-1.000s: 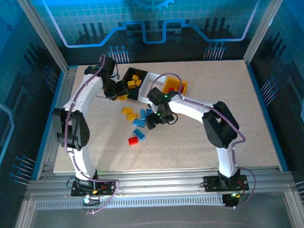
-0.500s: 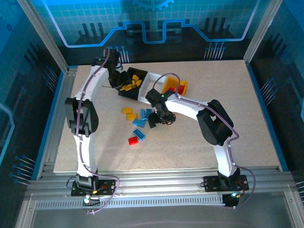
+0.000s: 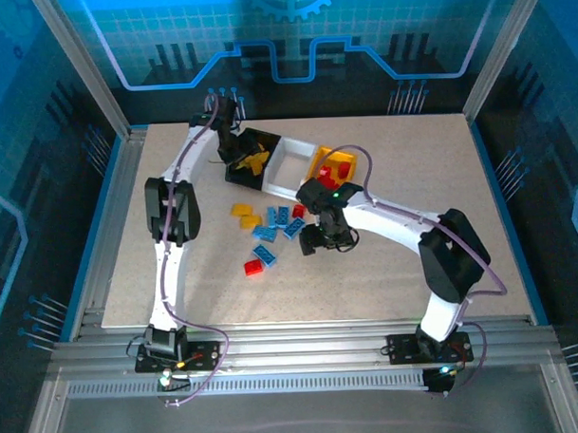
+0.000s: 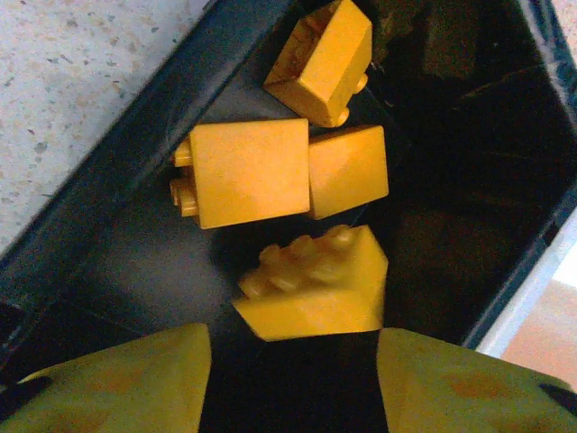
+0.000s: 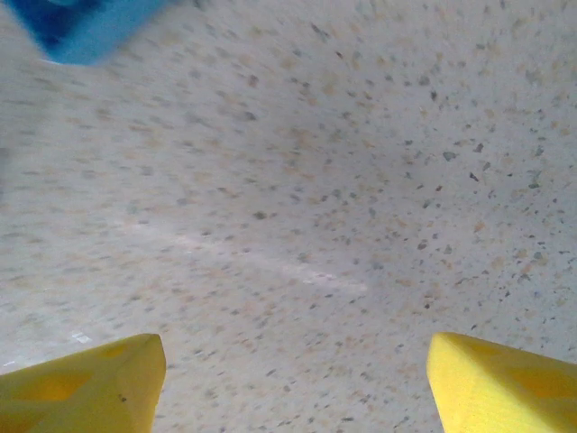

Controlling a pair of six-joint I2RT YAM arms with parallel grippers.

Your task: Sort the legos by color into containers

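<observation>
- Left hand [image 4: 288,352] stood open over black bin [image 4: 126,171]; yellow brick [image 4: 315,293] lay inside, drop apparently complete.
- Right hand [image 5: 297,361] hung open, empty, above tabletop [image 5: 315,180]; next pick likely needed centring on blue brick [image 5: 86,27].

The left arm [image 3: 170,221] stretches far forward, almost straight, with its wrist bent down at the far end. The left gripper [image 4: 293,361] points downward, its yellow fingers [image 4: 126,379] parted. The right arm [image 3: 403,227] folds at the elbow and reaches inward to the left. The right gripper [image 5: 297,361] faces down with its jaws spread wide.
</observation>
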